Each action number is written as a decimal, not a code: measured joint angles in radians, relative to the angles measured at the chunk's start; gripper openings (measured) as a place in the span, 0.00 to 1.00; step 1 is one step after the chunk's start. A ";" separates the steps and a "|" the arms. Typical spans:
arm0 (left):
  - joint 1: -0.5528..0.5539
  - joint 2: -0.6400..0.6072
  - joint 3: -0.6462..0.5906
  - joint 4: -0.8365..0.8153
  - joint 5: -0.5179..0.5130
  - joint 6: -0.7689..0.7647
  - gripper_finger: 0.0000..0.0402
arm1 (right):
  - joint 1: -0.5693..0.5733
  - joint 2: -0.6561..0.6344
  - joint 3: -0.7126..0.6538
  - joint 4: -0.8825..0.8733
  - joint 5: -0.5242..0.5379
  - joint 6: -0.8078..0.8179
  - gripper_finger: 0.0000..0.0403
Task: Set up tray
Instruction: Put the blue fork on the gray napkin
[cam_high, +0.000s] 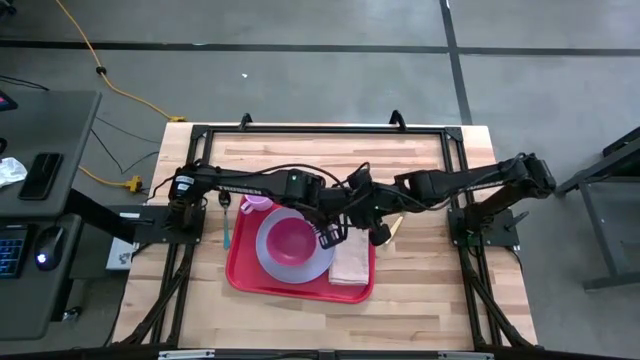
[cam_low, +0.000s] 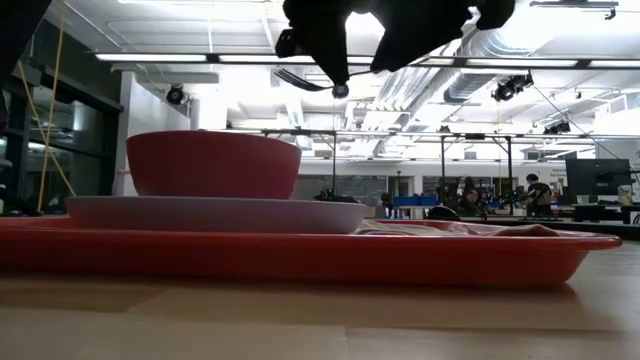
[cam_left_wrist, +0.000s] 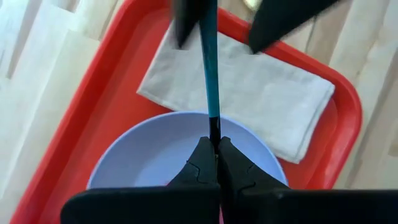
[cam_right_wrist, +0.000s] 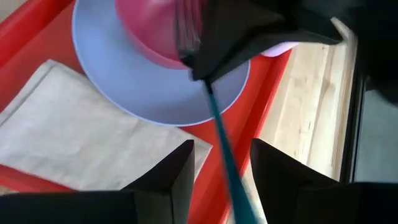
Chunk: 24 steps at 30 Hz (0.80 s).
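- the tray lies on the wooden table in front of both arms. it carries a lavender plate with a pink bowl on it, and a folded beige napkin just beside the plate.
- the left gripper is clamped shut on a thin teal-handled utensil, holding it above the plate and napkin. the dark metal end shows in the right wrist view, blurred — it looks like fork tines, but i cannot be sure.
- the right gripper hangs open with its fingers on either side of the teal handle, not yet pinching it — this reads as a hand-over between the arms.
- another teal utensil and a small pink cup sit at the tray's far left edge.
- risks, as i judge them:
  - if the left lets go before the right has closed, the utensil drops onto the plate or bowl and may bounce off the tray.
  - the handle is thin and smooth, so an off-centre pinch could let it pivot or slip.
  - the two grippers are crowded together, so a careless move could knock fingers or tip the bowl.
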 joint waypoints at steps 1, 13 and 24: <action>-0.002 0.000 0.000 0.001 -0.001 -0.006 0.05 | -0.005 0.000 0.000 0.004 -0.008 -0.003 0.34; -0.018 0.000 0.000 0.028 -0.027 -0.020 0.05 | -0.022 0.000 0.000 0.032 -0.069 0.003 0.34; -0.023 0.000 0.000 0.041 -0.028 -0.036 0.05 | -0.022 0.000 0.000 0.043 -0.091 0.024 0.26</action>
